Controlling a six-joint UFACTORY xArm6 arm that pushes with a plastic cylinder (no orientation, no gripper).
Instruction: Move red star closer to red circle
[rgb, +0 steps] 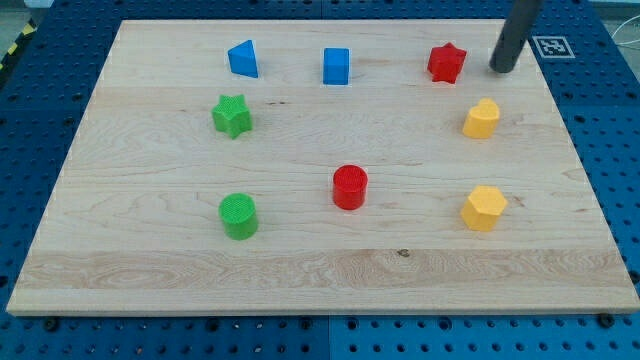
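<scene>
The red star (446, 62) lies near the view's top right of the wooden board (150, 250). The red circle (350, 187) stands near the board's middle, below and to the left of the star. My tip (502, 69) is just to the right of the red star, a short gap apart from it, and above the yellow heart-shaped block (481, 118).
A blue triangular block (243, 59) and a blue cube (336, 66) lie along the top. A green star (232, 115) and a green circle (238, 216) are on the left. A yellow hexagon (484, 208) is at the lower right.
</scene>
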